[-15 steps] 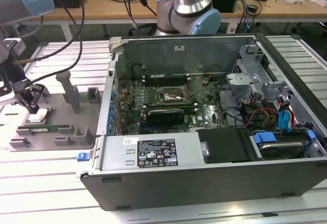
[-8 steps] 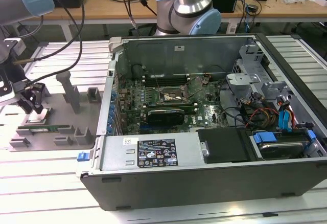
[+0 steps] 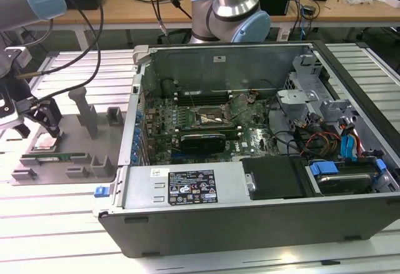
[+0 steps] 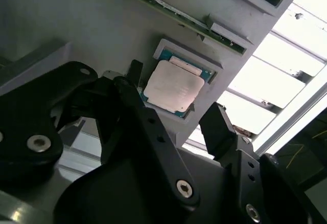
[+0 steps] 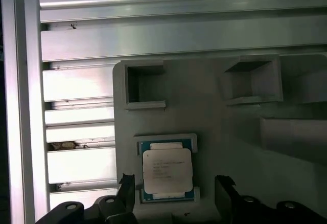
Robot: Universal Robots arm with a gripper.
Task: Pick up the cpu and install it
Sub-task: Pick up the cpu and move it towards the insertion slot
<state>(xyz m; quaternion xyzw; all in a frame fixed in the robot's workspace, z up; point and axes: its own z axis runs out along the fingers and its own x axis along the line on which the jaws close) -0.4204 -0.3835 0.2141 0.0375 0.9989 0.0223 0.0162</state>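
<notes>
1. The gripper point(image 5: 175, 184) is spread wide, its two dark fingers point(image 5: 126, 185) apart and pinching nothing; in the second wrist view the gripper point(image 4: 175, 91) shows the same open stance, one finger point(image 4: 220, 127) on each side of the chip; in the exterior view the gripper point(image 3: 37, 130) hangs low over the grey tray.
2. The cpu point(image 5: 167, 169) lies flat between the two fingers and just below them, silver top upward, in a shallow raised frame of the tray; clear gaps show between the fingers and the frame in both wrist views, so nothing is gripped; the cpu point(image 4: 172, 87) has a thin blue-green rim around its metal lid; in the exterior view the cpu point(image 3: 45, 142) sits directly under the hand.
3. The grey tray point(image 5: 230, 132) spreads out around the hand; beyond the cpu it carries square open pockets point(image 5: 145, 86); upright blocks point(image 3: 87, 114) stand just beside the hand, toward the exterior view's right.
4. A long green memory stick point(image 3: 53, 158) lies on the tray near the hand, past the cpu; the memory stick point(image 4: 168, 12) runs edge-on across the tray in the second wrist view.
5. The slatted metal table point(image 5: 153, 29) bears the tray.
6. Well apart from the hand, to the exterior view's right, an open computer case point(image 3: 262, 224) lies on its side; its motherboard socket point(image 3: 212, 119) stands bare, with no chip seated.
</notes>
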